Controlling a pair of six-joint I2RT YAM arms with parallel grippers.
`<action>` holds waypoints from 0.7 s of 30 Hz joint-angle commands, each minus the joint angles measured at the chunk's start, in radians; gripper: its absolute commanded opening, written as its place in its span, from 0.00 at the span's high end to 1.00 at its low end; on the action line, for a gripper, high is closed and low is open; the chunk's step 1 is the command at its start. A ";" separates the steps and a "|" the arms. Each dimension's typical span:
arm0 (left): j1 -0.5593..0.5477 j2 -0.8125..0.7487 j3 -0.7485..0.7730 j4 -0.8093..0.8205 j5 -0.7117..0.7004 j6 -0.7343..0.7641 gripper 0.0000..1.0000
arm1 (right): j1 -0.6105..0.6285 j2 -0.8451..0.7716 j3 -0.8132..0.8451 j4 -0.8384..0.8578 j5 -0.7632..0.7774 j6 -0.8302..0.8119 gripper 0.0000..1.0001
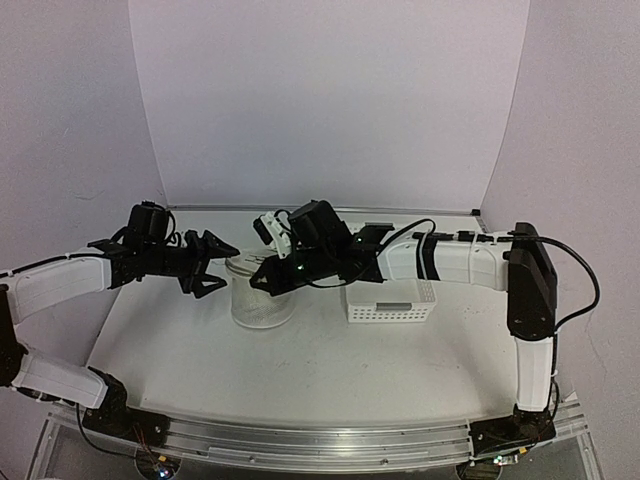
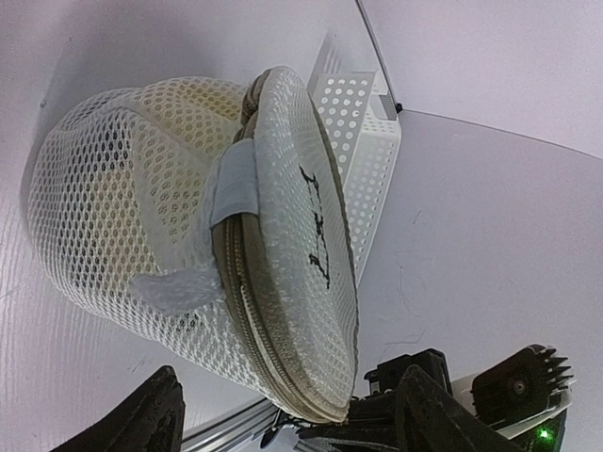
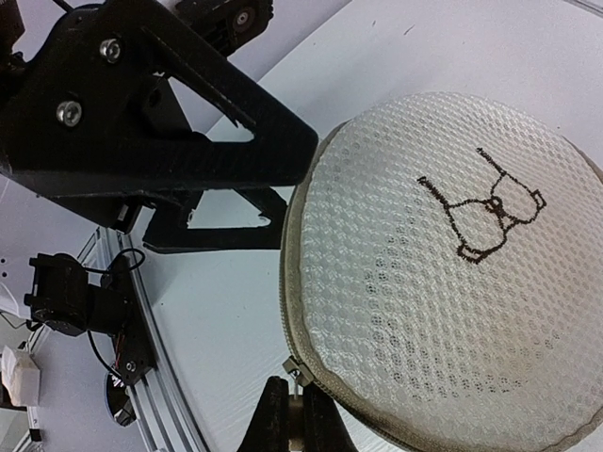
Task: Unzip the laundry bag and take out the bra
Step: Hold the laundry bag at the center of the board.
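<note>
- The laundry bag (image 1: 258, 300) stands mid-table, a little left of centre and nearer the far edge than the near one, with its drawn face up. The zipper (image 2: 247, 311) runs closed around the rim.
- A pale yellow tint shows through the mesh side, which I take for the bra (image 2: 113, 188). It is inside the bag, with nothing out yet.
- The right gripper (image 3: 292, 405) comes in from the right, slanting down. Its fingers are pinched together on the zipper pull (image 3: 296, 372) at the lid's edge, which looks like the right grip for dragging the slider round.
- The left gripper (image 1: 230, 270) sits at the bag's left side with its jaws spread wide and nothing in them. From there it looks ready to pin the soft drum so it won't spin or tip under the pull.
- Room to move: the perforated white basket (image 1: 392, 303) sits just beside the bag on the right, so the zipper's path on that side is tight.
- The table (image 1: 330, 370) lies bare toward the near edge and the left edge, so that's the free side for swinging the pull or for drawing the bra out.
</note>
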 commanded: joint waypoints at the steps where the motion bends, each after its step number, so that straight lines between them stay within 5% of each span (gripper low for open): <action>1: -0.001 0.020 0.002 0.077 -0.004 -0.023 0.24 | 0.007 -0.005 0.001 0.028 -0.003 -0.004 1.00; 11: -0.006 0.104 0.022 0.124 0.016 -0.025 0.46 | 0.006 -0.019 -0.016 0.030 -0.006 -0.023 1.00; 21: -0.010 0.126 0.041 0.142 0.040 -0.007 0.96 | 0.007 -0.053 -0.084 0.031 0.011 -0.035 1.00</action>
